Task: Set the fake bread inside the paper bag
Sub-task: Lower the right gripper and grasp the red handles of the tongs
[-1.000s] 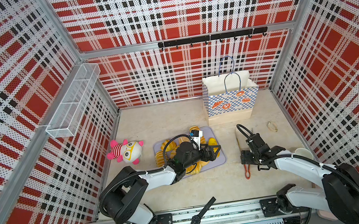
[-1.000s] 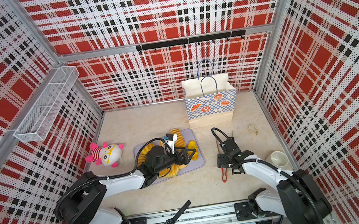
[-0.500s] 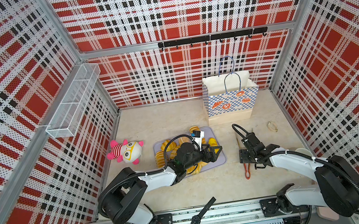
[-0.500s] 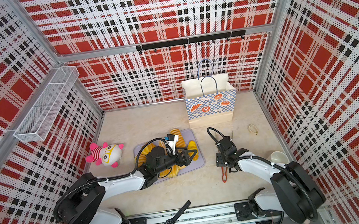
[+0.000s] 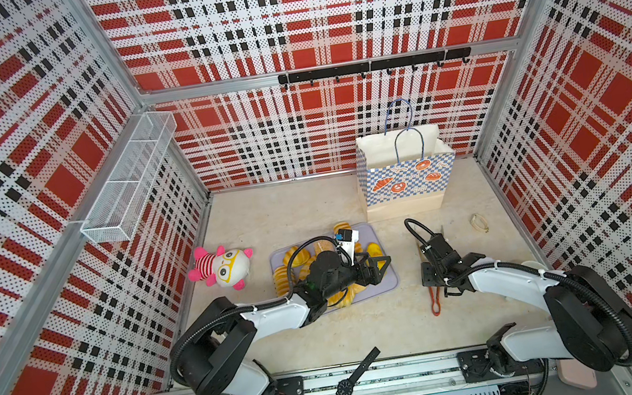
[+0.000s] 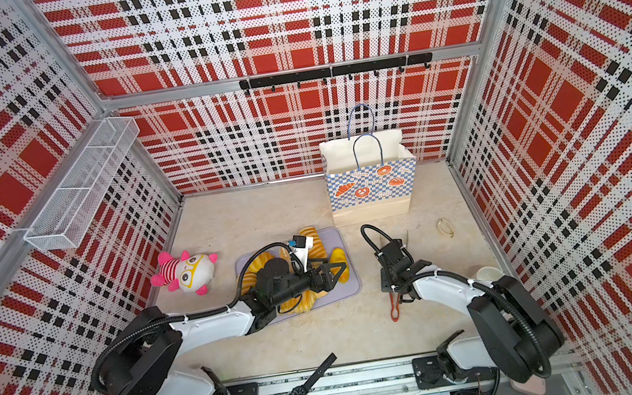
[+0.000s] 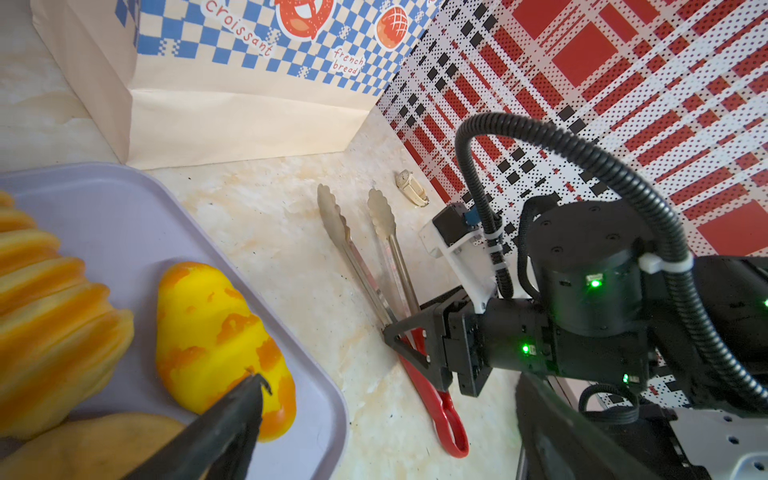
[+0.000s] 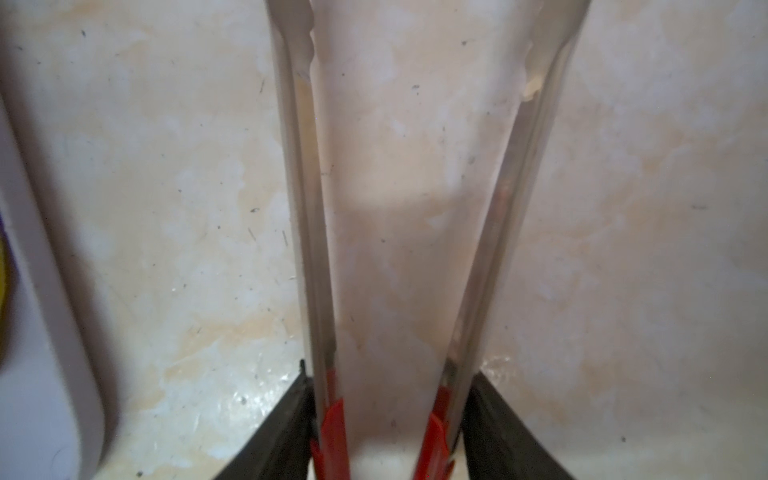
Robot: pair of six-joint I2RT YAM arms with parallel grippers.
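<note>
Lilac plastic tray (image 7: 124, 232) lies under the left gripper (image 5: 382, 267), whose jaws stand spread wide and hold nothing. One fingertip (image 7: 249, 395) is right at a yellow loaf (image 7: 216, 332) among the fake bread (image 7: 54, 316) heaped on the tray. Beside it, the right gripper (image 8: 390, 370) presses its fingers against both steel arms of the red-handled tongs (image 8: 309, 216) lying on the table (image 5: 308, 216). Beyond both grippers' tips the paper bag (image 5: 408, 177) stands upright, its mouth open.
</note>
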